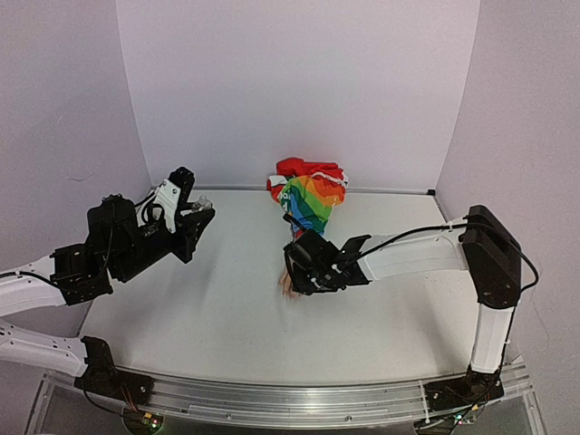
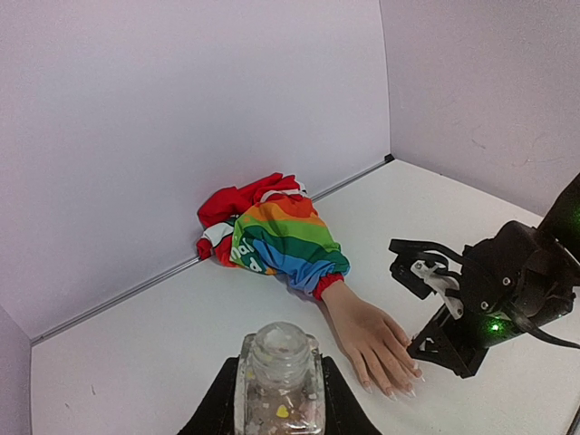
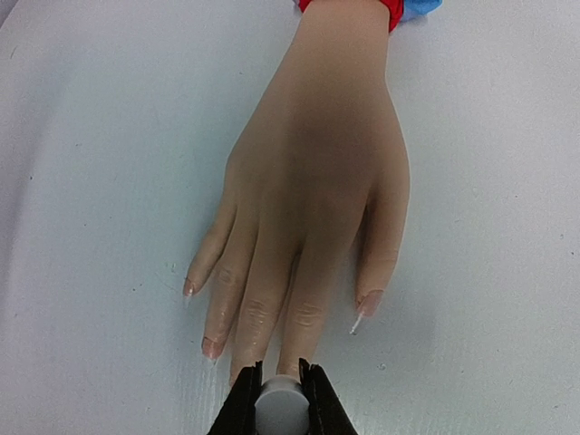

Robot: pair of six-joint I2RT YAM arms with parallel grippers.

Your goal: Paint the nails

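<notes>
Three small glossy nails [image 3: 211, 347] show at the fingertips of the pale flesh-coloured fake hand [image 3: 313, 181], which lies palm-down near the middle of the white table [image 1: 199, 308], its rainbow-striped fabric sleeve [image 2: 285, 237] bunched toward the back wall. They look stiff, slick and thin, and the hand is probably light enough to skid, so only a brush should touch them; any steadying grip belongs at the wrist. The right gripper [image 3: 279, 390], closed on a small round grey-white cap [image 3: 279, 410], hovers over the middle fingertips; the left gripper [image 2: 277, 408], well apart, clamps a small clear glitter-flecked bottle [image 2: 279, 349].
</notes>
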